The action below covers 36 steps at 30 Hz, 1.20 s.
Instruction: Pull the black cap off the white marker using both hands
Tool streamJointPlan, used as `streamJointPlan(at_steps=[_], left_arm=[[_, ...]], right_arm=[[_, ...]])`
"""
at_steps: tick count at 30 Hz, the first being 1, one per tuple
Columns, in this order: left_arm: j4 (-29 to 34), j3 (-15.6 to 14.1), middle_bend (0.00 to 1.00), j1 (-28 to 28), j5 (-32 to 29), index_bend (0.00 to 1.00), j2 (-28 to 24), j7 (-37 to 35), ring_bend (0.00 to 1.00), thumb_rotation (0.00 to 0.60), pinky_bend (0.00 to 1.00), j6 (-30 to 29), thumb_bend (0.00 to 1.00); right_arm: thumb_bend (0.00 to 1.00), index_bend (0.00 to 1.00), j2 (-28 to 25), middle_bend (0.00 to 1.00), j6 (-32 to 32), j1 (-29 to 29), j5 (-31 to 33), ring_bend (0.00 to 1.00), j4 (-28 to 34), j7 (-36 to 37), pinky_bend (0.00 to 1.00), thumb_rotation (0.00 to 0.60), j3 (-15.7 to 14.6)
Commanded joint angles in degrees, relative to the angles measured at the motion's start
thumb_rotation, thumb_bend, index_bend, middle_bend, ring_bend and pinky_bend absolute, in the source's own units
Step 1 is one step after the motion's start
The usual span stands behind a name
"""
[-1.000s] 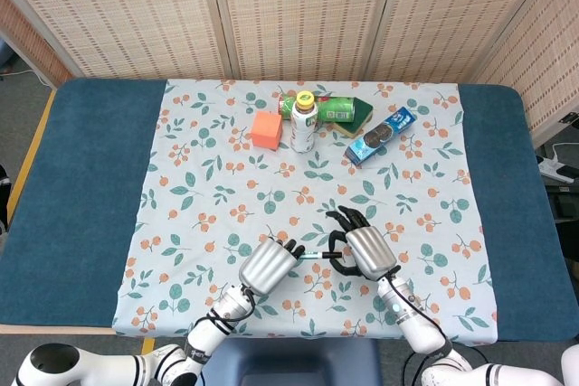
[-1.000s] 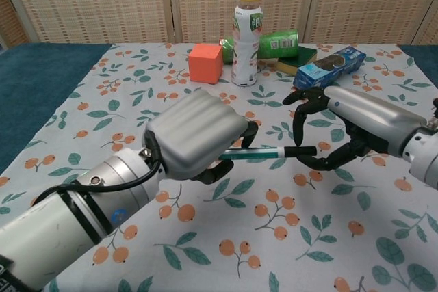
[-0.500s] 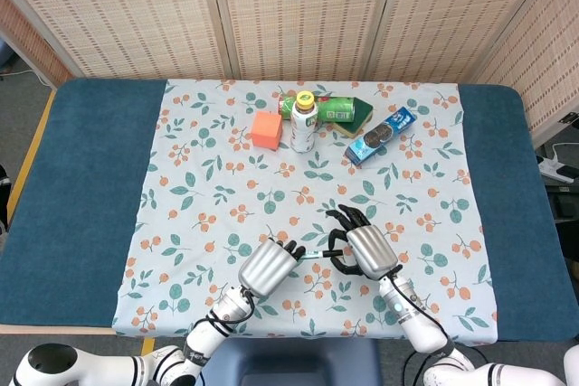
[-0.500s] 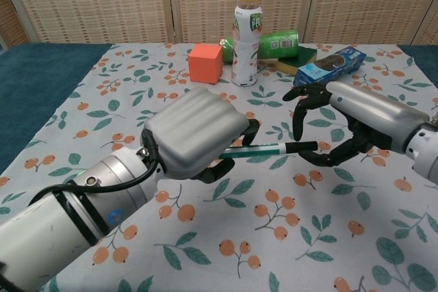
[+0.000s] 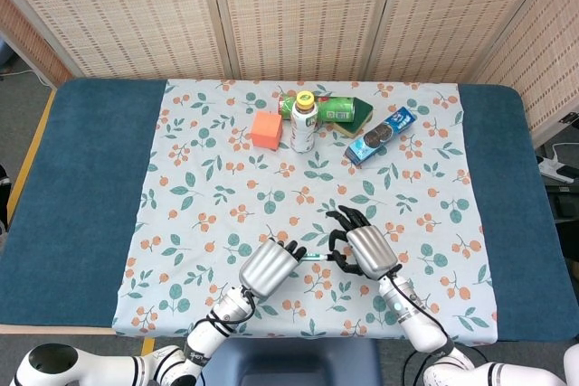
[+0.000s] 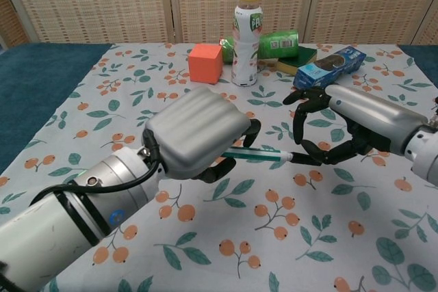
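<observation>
Spanning both hands, white marker [image 6: 256, 156], left hand [image 6: 195, 141] gripping, right hand [image 6: 342, 135] pinching black cap [image 6: 301, 160]

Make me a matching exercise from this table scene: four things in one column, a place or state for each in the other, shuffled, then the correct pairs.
Things:
1. white marker
2. orange cube
3. bottle with yellow cap
4. blue snack packet

Places or states:
A. standing upright at the far side of the cloth
B. held level above the cloth by the left robot hand
C. lying flat, rightmost of the far group
D. left of the bottle

Pairs: 1-B, 2-D, 3-A, 4-C
</observation>
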State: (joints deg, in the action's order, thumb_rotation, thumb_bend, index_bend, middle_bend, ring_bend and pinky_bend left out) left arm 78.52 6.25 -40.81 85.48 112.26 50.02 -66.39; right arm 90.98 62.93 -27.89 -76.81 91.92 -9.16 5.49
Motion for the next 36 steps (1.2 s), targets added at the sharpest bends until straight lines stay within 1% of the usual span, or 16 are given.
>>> streamJointPlan(at_steps=[1,3,8,12,17,25,36], left_arm=[[0.08,0.02,0.7,0.03,0.02,0.57,-0.03,-0.02,0.77,0.6,0.9,-0.05,0.44],[0.15,0.11,0.7,0.03,0.09,0.57,-0.1,-0.03,0.77,0.6,0.9,-0.16,0.44],[-0.32,0.64,0.7,-0.04,0.01,0.57,-0.43,0.17,0.77,0.6,0.9,-0.34,0.44],[-1.17,1.42,0.7,-0.18,-0.63,0.57,-0.43,0.06,0.77,0.6,0.9,-0.23,0.44],[-1.21,1.34,0.7,-0.18,-0.43,0.57,-0.46,-0.26,0.77,0.6,0.9,-0.55,0.44],[-0.44,0.47,0.7,0.03,0.73,0.57,-0.06,-0.96,0.77,0.6,0.9,-1.36,0.44],[-1.4,1.16,0.7,-0.03,0.01,0.57,0.04,-1.2,0.77,0.6,0.9,-1.02,0.44]], right_arm=[[0.41,0.55,-0.03,0.11,-0.02,-0.03,0.0,0.0,-0.02,-0.17,0.09,0.6,-0.06],[0.41,0.54,-0.24,0.11,-0.18,-0.04,0.1,0.0,0.16,-0.03,0.09,0.6,-0.09],[0.41,0.45,-1.4,0.11,0.21,0.22,-0.61,0.0,0.76,0.92,0.09,0.6,-0.29],[0.41,0.42,-2.4,0.11,0.19,0.28,-0.66,0.0,1.24,0.8,0.09,0.6,-0.38],[0.41,0.39,-2.42,0.11,-0.11,0.22,-0.01,0.0,0.69,0.51,0.09,0.6,-0.26],[0.41,0.4,-0.89,0.11,-1.96,-0.25,1.56,0.0,-1.36,1.68,0.09,0.6,-0.2],[0.41,0.42,-1.41,0.11,-3.55,-0.51,1.77,0.0,-0.33,2.85,0.09,0.6,-0.87]])
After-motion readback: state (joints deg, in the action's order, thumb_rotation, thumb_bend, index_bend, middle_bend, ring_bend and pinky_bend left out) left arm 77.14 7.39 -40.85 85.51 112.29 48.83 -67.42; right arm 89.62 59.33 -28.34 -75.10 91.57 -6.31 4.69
